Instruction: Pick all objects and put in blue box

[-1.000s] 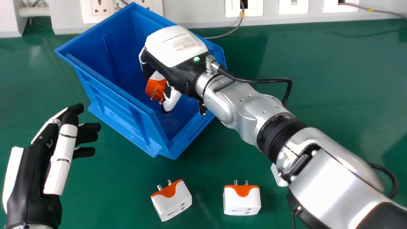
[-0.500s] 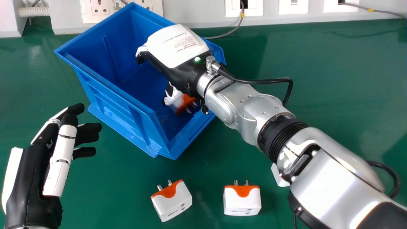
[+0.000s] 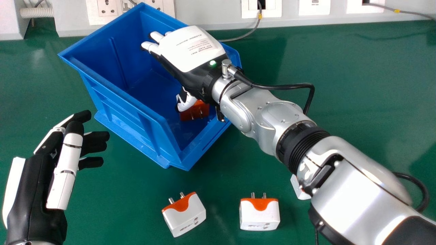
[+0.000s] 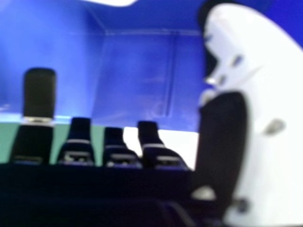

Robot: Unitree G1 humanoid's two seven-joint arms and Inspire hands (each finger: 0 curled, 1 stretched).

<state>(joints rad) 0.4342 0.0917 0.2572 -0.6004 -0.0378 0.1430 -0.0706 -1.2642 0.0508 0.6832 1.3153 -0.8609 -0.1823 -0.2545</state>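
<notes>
Right robot hand (image 3: 192, 51) open over blue plastic box (image 3: 119, 110)

Fingers extended, grasping nothing; we judge this placement lets drops land inside. Orange-faced two-pin adapter (image 3: 200, 109) lies within, below the hand. We see similar adapters (image 3: 185, 216) on the green surface (image 3: 347, 88).

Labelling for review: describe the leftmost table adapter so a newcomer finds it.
In the head view, find the blue box on the green table. Below its nearest corner lies the white adapter with an orange, pronged end. It sits askew; its right-hand neighbour sits square.
</notes>
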